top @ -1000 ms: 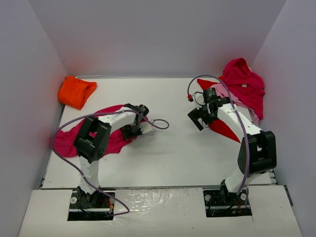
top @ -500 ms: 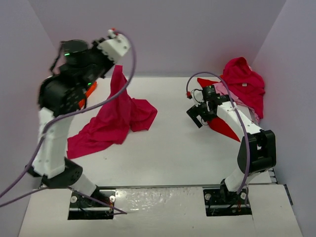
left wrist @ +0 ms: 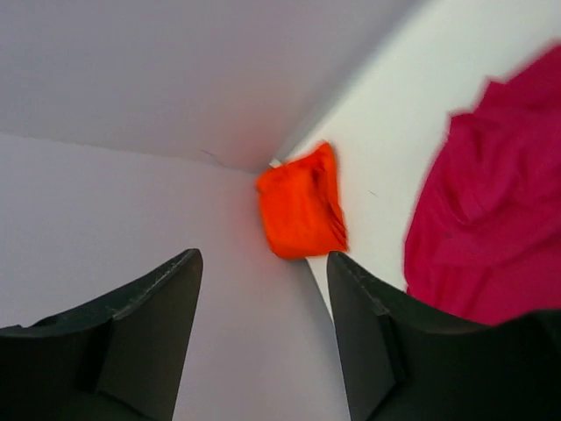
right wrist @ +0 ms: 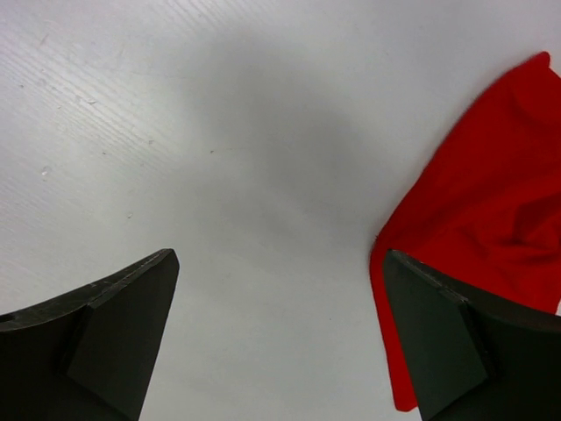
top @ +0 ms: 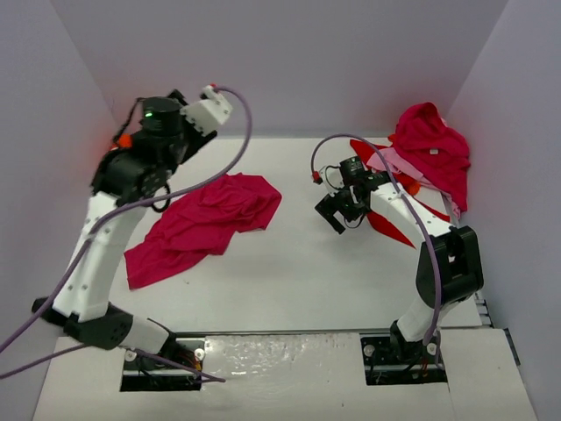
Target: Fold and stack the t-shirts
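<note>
The crumpled crimson t-shirt point(top: 203, 224) lies on the table point(top: 307, 281) beneath and to one side of the raised left gripper point(left wrist: 263, 259), whose jaws stand apart with nothing between them. Past its fingertips a folded orange t-shirt point(left wrist: 301, 203) sits in the corner of the walls point(left wrist: 131, 88). The right gripper point(right wrist: 279, 256) hangs over bare table, jaws spread wide and empty, with a bright red t-shirt point(right wrist: 478, 219) just beside one finger and, farther behind it, a heaped crimson t-shirt point(top: 429, 145) lying over a light pink t-shirt point(top: 394, 162).
</note>
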`<action>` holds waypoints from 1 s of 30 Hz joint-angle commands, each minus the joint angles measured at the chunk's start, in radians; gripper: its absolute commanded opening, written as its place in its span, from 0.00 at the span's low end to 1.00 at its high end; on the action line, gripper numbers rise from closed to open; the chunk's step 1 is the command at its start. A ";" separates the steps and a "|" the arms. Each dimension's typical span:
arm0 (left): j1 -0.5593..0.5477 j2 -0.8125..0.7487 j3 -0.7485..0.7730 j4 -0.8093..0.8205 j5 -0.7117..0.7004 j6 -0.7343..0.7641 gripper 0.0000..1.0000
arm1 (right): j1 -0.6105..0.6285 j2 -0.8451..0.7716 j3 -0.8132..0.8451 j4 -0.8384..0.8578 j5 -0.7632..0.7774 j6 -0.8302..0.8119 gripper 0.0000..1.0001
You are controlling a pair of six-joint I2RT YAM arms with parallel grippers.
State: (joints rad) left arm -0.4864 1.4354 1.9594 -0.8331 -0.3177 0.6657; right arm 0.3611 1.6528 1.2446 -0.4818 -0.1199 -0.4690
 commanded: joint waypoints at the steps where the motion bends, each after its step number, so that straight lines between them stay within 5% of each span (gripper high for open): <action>1: -0.019 -0.015 -0.147 -0.090 0.103 -0.003 0.57 | 0.016 0.028 0.027 0.013 0.030 0.006 1.00; 5: -0.025 0.019 -0.325 -0.017 0.076 -0.006 0.56 | 0.016 0.048 0.028 0.021 0.038 0.022 1.00; 10: -0.016 0.123 -0.351 0.005 0.080 -0.029 0.55 | 0.019 0.042 0.026 0.019 0.065 0.023 1.00; 16: 0.066 0.388 -0.077 -0.241 0.191 -0.207 0.51 | 0.021 0.049 0.027 0.020 0.081 0.026 1.00; 21: 0.216 0.683 0.313 -0.507 0.323 -0.462 0.41 | 0.027 0.056 0.024 0.020 0.076 0.029 1.00; 24: 0.260 0.735 0.401 -0.531 0.425 -0.566 0.41 | 0.027 0.052 0.016 0.022 0.081 0.027 1.00; 30: 0.268 0.716 0.324 -0.505 0.380 -0.623 0.42 | 0.027 0.053 -0.008 0.033 0.091 0.020 1.00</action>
State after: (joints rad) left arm -0.2044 2.2548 2.2868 -1.2827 0.0336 0.1520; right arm 0.3813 1.7130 1.2413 -0.4684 -0.0560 -0.4480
